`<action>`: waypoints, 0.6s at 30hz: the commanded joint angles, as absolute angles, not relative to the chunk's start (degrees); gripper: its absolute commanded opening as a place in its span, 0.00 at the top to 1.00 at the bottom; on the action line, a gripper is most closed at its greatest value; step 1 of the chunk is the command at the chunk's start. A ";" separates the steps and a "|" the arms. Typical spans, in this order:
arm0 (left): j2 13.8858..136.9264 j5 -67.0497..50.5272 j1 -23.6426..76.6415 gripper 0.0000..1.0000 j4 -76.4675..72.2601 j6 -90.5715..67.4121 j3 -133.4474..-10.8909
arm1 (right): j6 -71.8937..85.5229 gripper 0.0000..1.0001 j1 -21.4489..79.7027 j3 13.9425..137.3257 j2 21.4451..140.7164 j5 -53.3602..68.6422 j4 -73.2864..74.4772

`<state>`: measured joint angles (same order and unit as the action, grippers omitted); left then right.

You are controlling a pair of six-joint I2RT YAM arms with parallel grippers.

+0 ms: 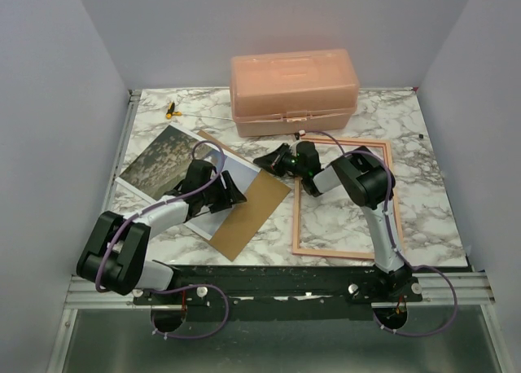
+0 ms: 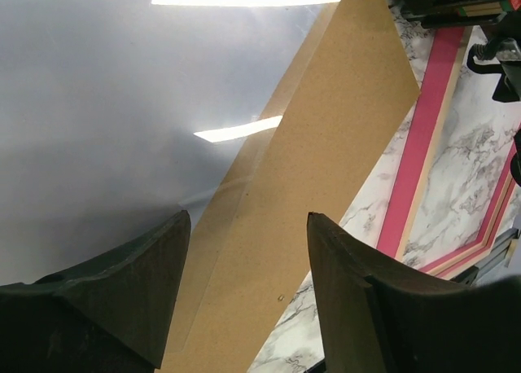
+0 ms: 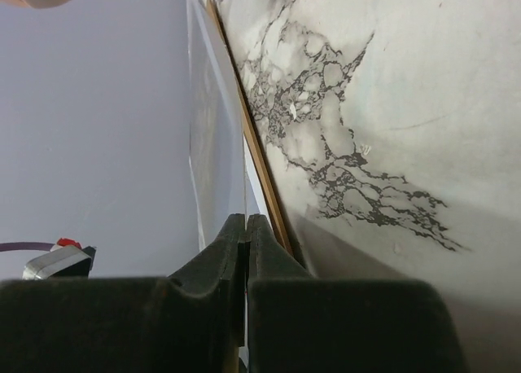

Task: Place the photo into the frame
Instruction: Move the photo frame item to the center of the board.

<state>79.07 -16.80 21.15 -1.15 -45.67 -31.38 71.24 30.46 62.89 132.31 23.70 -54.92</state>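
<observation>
One photo [image 1: 163,157], one frame [image 1: 296,222], one brown board [image 1: 248,214] on the bench [image 1: 423,186]. Right gripper [image 3: 246,226] is pinched shut on a clear plastic sheet's edge, left of the frame. Left gripper [image 2: 248,226] hovers half open above photo and board.

Whole thing sits on a white marble-look tabletop with grey veining [image 1: 431,214], boxed in on three sides by plain pale lavender-grey walls [image 1: 269,23]. Lighting's soft and even. A silver slotted metal rail [image 1: 85,291] runs along the near edge, and below it there's a dull grey surface [image 1: 269,348], maybe the floor.
</observation>
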 commanded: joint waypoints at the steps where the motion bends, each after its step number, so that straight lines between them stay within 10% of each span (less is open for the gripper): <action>1: 76.32 -15.79 22.58 0.33 4.98 -43.68 -29.36 | 70.06 0.99 31.24 59.87 134.03 23.32 -50.67; 18: 42.70 -8.99 23.12 0.13 19.65 -45.13 -33.50 | 63.87 0.99 31.17 43.64 104.51 17.45 -36.12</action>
<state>47.79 -12.14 22.85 11.90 -44.62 -29.50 67.57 30.81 48.03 113.93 20.75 -43.88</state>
